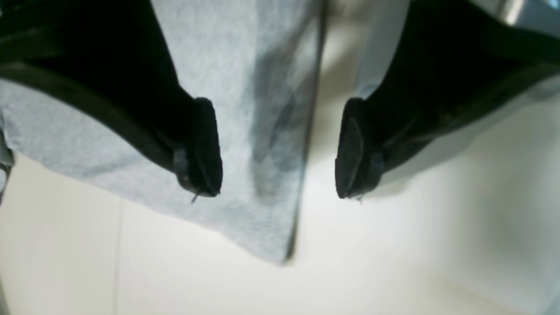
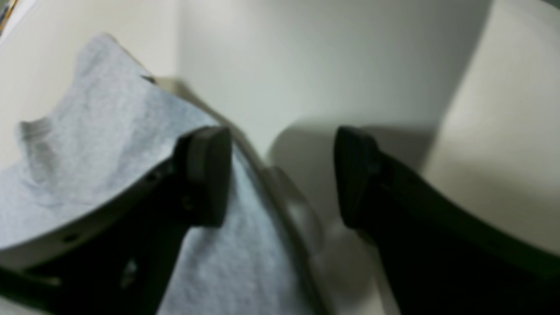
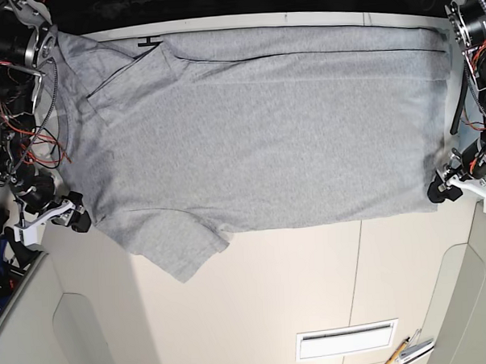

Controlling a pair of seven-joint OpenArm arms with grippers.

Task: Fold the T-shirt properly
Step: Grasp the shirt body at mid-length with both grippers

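Observation:
The light grey T-shirt (image 3: 257, 141) lies spread flat on the white table (image 3: 312, 292), plain side up, with no lettering showing. Its neck is at the left and its hem at the right. The upper sleeve is folded in over the body, and the lower sleeve (image 3: 181, 249) sticks out. My right gripper (image 3: 71, 218) is open at the shirt's lower left corner; in the right wrist view the gripper (image 2: 280, 144) straddles the shirt's edge (image 2: 109, 122), empty. My left gripper (image 3: 439, 192) is open at the lower hem corner; the left wrist view shows it (image 1: 276, 189) over that corner (image 1: 227, 87).
A slotted white plate (image 3: 347, 340) and a pencil (image 3: 400, 354) lie near the table's front right. Red wires and motor parts (image 3: 23, 135) stand along the left edge. The shirt's top edge runs along the table's far edge.

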